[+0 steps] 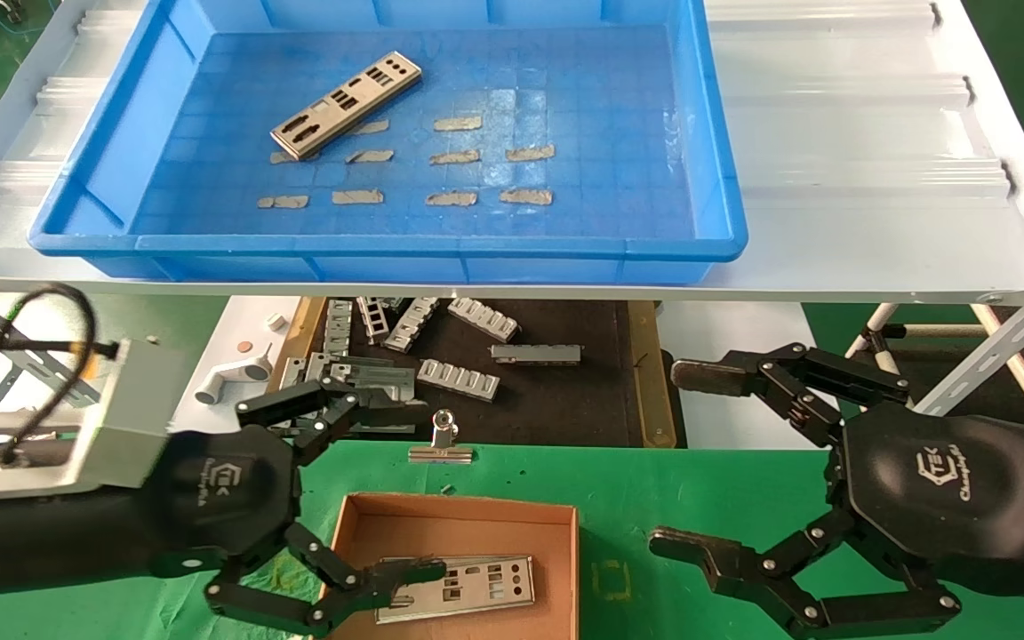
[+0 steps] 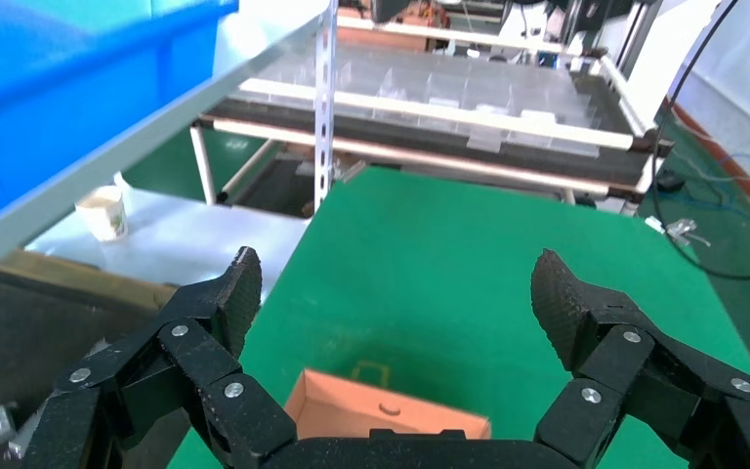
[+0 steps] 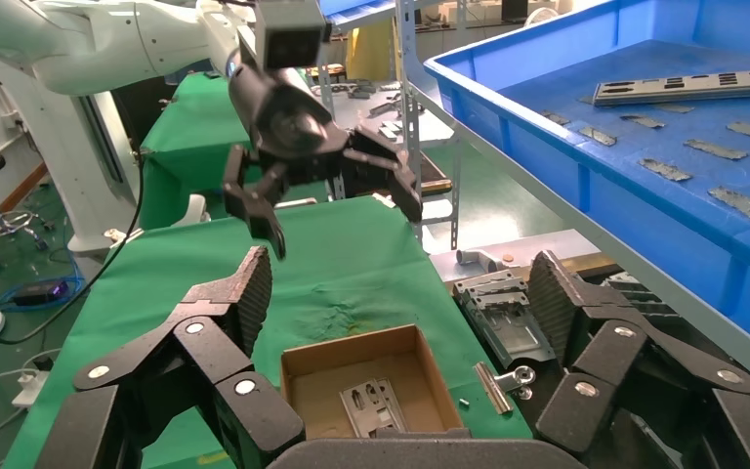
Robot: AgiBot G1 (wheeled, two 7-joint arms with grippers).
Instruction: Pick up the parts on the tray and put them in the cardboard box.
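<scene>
While one punched metal plate (image 1: pixel 346 105) lies in the blue tray (image 1: pixel 388 244) and another, seemingly flat, in the cardboard box (image 1: pixel 459 524), I should reach my empty, spread left gripper (image 1: pixel 370 498) squarely across the plate's narrow width.

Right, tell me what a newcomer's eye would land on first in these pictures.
The large bright-blue plastic tray on the raised white shelf dominates, with one flat silver punched metal plate lying at its far left. Below, the two black grippers stand open: the left gripper above the small brown cardboard box, which already holds another silver plate, and the right gripper over the green cloth beside it.
</scene>
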